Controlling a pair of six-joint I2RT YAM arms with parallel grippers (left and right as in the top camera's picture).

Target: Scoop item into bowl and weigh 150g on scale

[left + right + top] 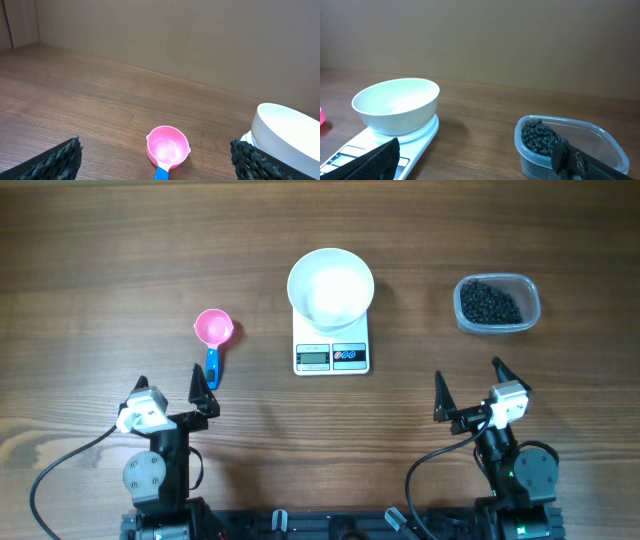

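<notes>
- Overhead: pink scoop [213, 330] lay just ahead of the left gripper [169, 383], slightly right, with its blue handle pointing back toward it; the left arm was nearer.
- Both jaws were spread wide and empty; right gripper [467, 375] faced the clear tub [531, 292] of black beads [490, 303].
- White bowl [331, 287] sat empty on the scale [331, 358]; display unreadable.

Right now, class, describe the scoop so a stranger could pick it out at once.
Find the white scale in the middle of the table, carrying the white bowl. To its left lies the scoop, alone on the wood. It is the only pink thing, with a blue handle.
</notes>
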